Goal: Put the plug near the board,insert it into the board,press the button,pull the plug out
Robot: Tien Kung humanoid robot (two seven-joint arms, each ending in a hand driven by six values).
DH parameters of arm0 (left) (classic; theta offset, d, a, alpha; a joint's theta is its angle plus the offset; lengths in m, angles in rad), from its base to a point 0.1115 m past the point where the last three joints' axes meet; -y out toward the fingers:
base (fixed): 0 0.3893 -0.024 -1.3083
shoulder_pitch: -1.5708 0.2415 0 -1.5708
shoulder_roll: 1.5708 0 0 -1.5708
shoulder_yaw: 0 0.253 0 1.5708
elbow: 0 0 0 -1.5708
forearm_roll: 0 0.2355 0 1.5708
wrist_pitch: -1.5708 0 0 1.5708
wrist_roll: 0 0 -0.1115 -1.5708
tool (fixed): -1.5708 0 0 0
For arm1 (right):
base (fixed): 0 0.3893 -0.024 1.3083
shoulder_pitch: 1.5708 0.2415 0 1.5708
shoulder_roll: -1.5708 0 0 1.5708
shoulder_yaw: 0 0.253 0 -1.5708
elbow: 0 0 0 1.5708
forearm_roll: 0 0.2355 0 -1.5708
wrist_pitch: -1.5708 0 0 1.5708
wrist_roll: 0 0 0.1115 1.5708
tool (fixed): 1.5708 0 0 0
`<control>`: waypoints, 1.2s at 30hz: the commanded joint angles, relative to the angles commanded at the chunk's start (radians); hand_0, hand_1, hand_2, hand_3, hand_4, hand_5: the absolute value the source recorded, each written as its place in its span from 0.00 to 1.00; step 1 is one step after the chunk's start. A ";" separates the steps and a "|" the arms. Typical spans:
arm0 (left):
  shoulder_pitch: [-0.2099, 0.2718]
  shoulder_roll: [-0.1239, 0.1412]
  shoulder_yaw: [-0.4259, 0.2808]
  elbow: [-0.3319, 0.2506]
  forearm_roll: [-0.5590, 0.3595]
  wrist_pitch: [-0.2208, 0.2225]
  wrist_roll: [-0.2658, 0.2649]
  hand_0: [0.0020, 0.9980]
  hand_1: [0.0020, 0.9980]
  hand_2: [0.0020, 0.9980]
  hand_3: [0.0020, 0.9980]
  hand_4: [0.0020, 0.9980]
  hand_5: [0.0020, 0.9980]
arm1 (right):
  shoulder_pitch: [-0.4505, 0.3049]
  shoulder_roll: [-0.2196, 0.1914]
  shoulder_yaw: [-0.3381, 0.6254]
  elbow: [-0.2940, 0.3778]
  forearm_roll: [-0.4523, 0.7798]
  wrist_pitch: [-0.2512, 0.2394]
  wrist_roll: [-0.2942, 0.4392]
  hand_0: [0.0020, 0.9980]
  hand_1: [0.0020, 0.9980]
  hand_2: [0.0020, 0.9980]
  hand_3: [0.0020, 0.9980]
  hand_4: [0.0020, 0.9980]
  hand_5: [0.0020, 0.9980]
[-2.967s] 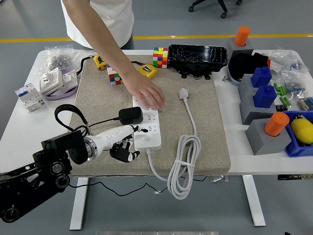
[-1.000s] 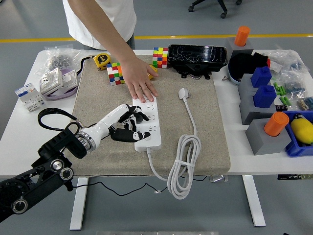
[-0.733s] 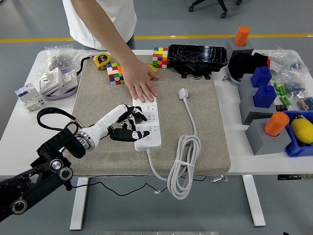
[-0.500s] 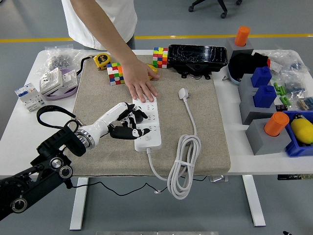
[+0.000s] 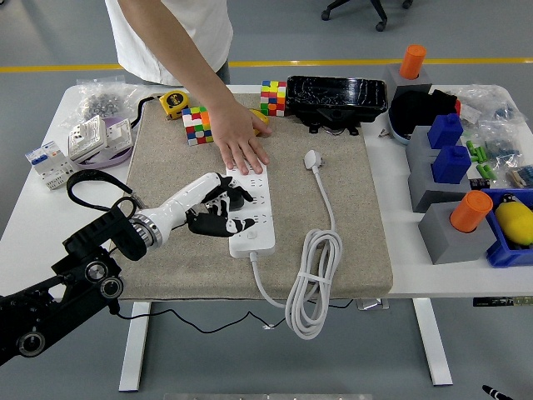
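My left hand lies over the left side of the board, fingers curled round the black plug, which sits at the board's sockets. A person's hand presses flat on the board's far end. The board lies on the mat on the desk

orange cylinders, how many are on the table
2. One orange cylinder stands on a grey block at the far right of the table, by the black case. The other orange cylinder sits on the nearer grey block, beside the blue bin. Clutter on the right could hide more.
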State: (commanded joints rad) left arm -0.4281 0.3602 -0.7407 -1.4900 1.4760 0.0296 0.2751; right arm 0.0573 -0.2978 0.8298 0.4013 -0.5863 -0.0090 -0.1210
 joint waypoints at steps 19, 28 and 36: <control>-0.016 0.001 0.052 -0.027 0.001 -0.140 0.136 0.11 0.02 0.10 0.86 0.63 0.00 | -0.008 -0.007 -0.005 0.002 0.000 0.000 -0.001 0.68 0.69 0.69 0.59 0.93 0.53; -0.014 -0.004 0.057 -0.012 0.002 -0.149 0.158 0.10 0.02 0.10 0.85 0.64 0.00 | -0.016 -0.005 0.000 0.004 -0.003 0.001 0.000 0.68 0.69 0.69 0.60 0.93 0.53; -0.017 -0.012 0.062 -0.001 0.001 -0.152 0.170 0.10 0.03 0.10 0.85 0.64 0.00 | -0.020 -0.002 0.011 0.006 -0.006 0.000 0.000 0.68 0.69 0.69 0.60 0.93 0.53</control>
State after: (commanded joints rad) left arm -0.4449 0.3486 -0.6786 -1.4909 1.4772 -0.1227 0.4453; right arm 0.0375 -0.2999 0.8411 0.4073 -0.5925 -0.0087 -0.1213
